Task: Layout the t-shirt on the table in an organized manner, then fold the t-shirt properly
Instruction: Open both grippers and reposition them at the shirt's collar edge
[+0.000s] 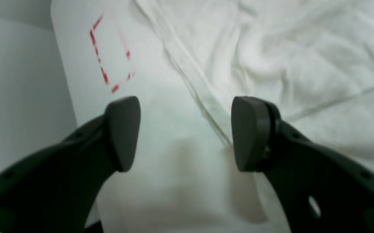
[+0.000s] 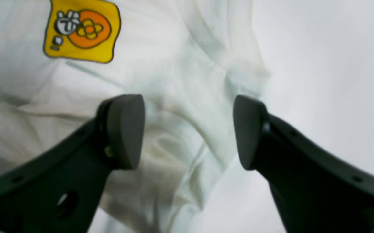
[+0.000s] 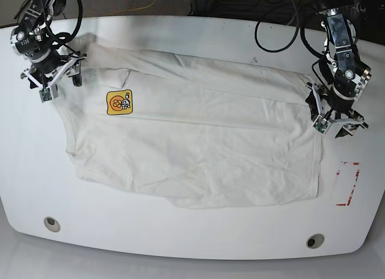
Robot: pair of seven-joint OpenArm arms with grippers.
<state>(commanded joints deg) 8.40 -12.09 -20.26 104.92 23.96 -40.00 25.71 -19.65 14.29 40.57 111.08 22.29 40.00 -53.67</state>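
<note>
The off-white t-shirt (image 3: 192, 134) lies spread and creased across the white table (image 3: 180, 243), with a small yellow-orange print (image 3: 119, 102) near its left end. My right gripper (image 3: 60, 86) hovers open over the shirt's upper left corner. In the right wrist view the right gripper (image 2: 188, 132) has rumpled cloth (image 2: 174, 81) under the gap and the print (image 2: 82, 30) lies beyond it. My left gripper (image 3: 335, 124) is open at the shirt's right edge. In the left wrist view the left gripper (image 1: 187, 134) straddles the hem (image 1: 200, 97), holding nothing.
A red tape rectangle (image 3: 347, 183) marks the table at the right; the same red tape rectangle (image 1: 109, 55) shows in the left wrist view. Two round grommet holes (image 3: 52, 223) (image 3: 312, 240) sit near the front edge. Black cables (image 3: 277, 38) trail along the back.
</note>
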